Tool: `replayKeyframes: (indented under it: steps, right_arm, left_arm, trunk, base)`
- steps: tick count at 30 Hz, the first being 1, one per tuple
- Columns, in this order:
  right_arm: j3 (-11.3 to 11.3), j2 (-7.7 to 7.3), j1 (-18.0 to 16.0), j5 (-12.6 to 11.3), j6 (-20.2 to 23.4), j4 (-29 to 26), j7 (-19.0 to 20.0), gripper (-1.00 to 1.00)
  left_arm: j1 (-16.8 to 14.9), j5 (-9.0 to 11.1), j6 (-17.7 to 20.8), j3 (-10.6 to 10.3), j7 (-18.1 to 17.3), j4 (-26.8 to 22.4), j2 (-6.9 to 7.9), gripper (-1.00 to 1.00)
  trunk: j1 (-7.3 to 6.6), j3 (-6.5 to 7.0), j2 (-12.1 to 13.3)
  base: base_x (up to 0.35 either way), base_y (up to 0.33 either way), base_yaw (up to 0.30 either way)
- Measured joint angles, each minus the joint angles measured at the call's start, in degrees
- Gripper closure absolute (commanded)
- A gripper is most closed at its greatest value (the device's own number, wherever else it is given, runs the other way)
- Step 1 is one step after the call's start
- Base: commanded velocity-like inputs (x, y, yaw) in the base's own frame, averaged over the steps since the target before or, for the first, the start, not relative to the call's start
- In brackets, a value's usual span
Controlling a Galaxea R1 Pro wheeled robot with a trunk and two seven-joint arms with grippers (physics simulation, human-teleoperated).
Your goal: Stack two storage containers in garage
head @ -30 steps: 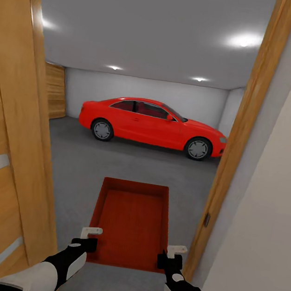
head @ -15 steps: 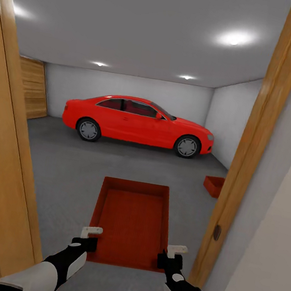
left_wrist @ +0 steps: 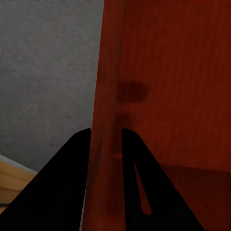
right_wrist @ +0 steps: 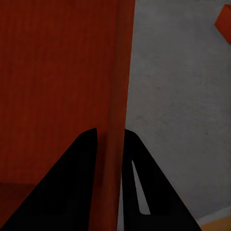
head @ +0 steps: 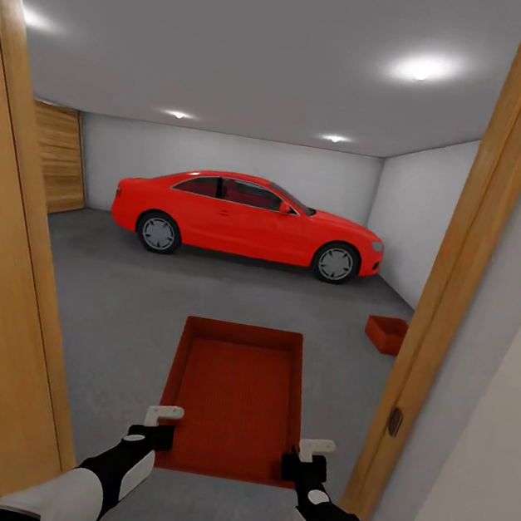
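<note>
Now left gripper (head: 161,421) and right gripper (head: 309,455) clamp container (head: 235,391) walls.

Bright ceiling spotlights (head: 421,68), soft shadows, dim wrist views, slightly blurry

floor (head: 138,292): dark grey mottled concrete, running from the doorway to the far white wall; also seen in both wrist views (left_wrist: 48,72) (right_wrist: 178,106).
red car (head: 248,221): parked far across the floor, side-on, its nose to the right, all visible wheels on the concrete.
storage container on floor (head: 386,333): orange-red open bin, right side, near the right wall, sitting flat, partly cut off by the door frame; well apart from the car; its corner shows in the right wrist view (right_wrist: 224,21).
</note>
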Motion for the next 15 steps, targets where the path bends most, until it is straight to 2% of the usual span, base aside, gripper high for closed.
replayKeyframes:
  steps: [10, 15]
  right_arm:
    - [0.2, 0.01, 0.0, -0.3, -0.1, 0.0, 0.0, 1.0]
    - [0.1, -0.02, 0.0, -0.1, 0.0, 0.0, 0.0, 1.0]
  left_arm:
    - [0.0, 0.0, 0.0, 0.0, 0.0, -0.1, -0.01, 1.0]
    - [0.0, 0.0, 0.0, -0.1, 0.1, -0.1, -0.03, 1.0]
  trunk:
    - [-0.01, 0.0, 0.0]
    - [0.0, 0.0, 0.0]
  base:
    - [0.209, 0.183, 0.0]
    - [0.052, 0.04, 0.0]
